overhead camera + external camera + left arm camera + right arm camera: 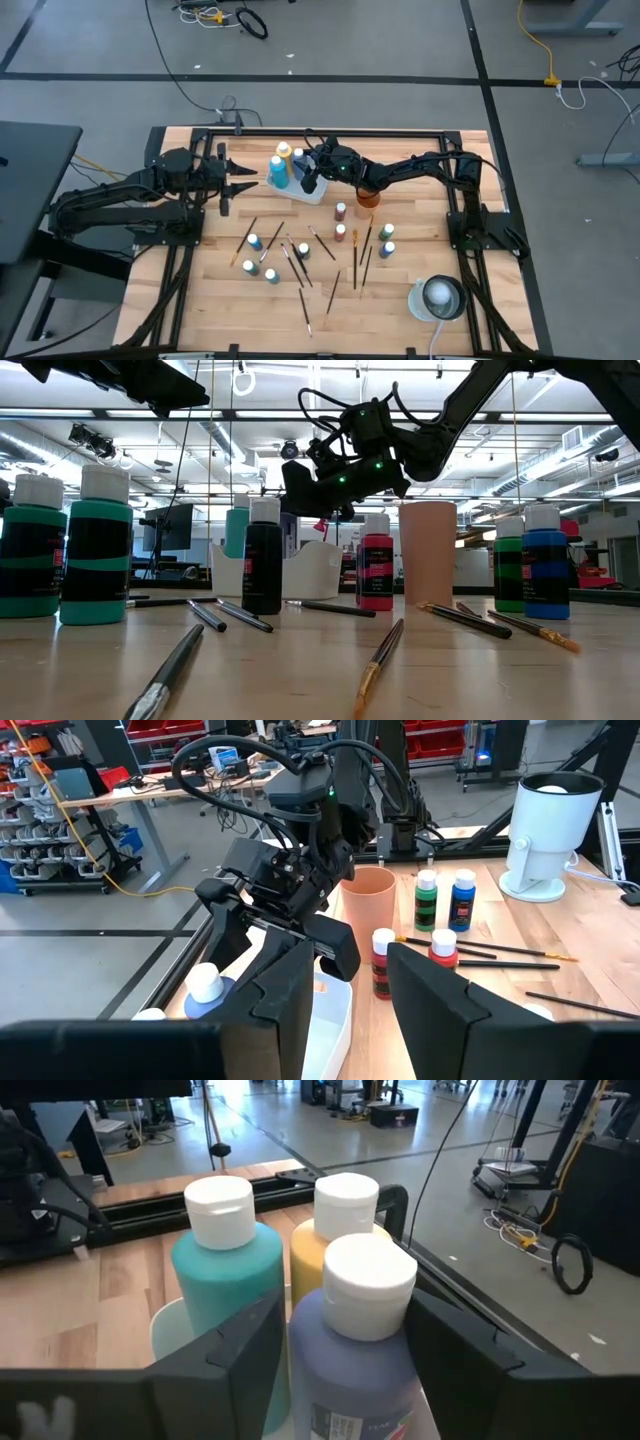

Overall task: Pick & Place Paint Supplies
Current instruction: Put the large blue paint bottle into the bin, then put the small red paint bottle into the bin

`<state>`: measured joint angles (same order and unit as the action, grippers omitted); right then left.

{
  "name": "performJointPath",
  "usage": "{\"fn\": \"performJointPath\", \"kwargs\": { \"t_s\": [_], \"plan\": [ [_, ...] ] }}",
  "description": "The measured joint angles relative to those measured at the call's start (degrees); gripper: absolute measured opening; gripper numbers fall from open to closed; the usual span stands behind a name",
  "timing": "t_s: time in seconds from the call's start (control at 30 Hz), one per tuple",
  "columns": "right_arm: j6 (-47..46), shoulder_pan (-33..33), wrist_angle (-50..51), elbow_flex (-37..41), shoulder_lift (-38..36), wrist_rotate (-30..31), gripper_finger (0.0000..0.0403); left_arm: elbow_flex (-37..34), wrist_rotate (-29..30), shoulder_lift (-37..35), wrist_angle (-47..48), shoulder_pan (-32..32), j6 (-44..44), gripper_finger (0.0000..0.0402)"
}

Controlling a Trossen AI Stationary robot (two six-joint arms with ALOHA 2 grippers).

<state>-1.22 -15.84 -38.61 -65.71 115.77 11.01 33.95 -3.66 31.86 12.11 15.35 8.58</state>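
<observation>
Hanging over the white tray (318,194) at the far side of the table (420,340), the right gripper (309,180) has its 2 dark fingers (245,1345) spread wide, 1 on each side of a purple-blue paint bottle (355,1355) with a white cap. From the wrist view I cannot tell whether the pads actually press the bottle or just flank it. That bottle stands in the tray, close against a teal bottle (228,1290) and a yellow bottle (335,1230), so the tray's left end is crowded.

Just beside the tray, on the right arm's side, stands an orange-brown cup (367,197), with the arm reaching over it. Nearer the front, 2 dark red bottles (341,211) stand upright on the wood, and other small white-capped bottles (254,242) are scattered among loose paintbrushes (334,290) lying at all angles across the middle of the table. A white round device (440,297) sits near the front right corner.

The left gripper (243,182) hovers beside the tray on the opposite side, pointing toward it, fingers partly apart and holding nothing.
</observation>
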Motion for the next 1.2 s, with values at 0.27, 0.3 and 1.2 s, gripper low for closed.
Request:
{"fn": "performJointPath", "kwargs": {
  "t_s": [0.27,0.3,1.2],
  "plan": [
    [1.3,0.1,0.1,0.0,0.0,0.0,0.0218,0.0,0.0,0.0,0.0,0.0,0.0,0.0139],
    [1.7,0.2,0.1,0.0,0.0,0.1,0.0219,0.0,0.0,0.0,0.0,0.0,0.0,0.0139],
    [3.2,12.0,54.1,0.0,-19.1,-10.1,0.0227,0.0,0.0,0.0,0.0,0.0,0.0,0.0139]
  ]
}}
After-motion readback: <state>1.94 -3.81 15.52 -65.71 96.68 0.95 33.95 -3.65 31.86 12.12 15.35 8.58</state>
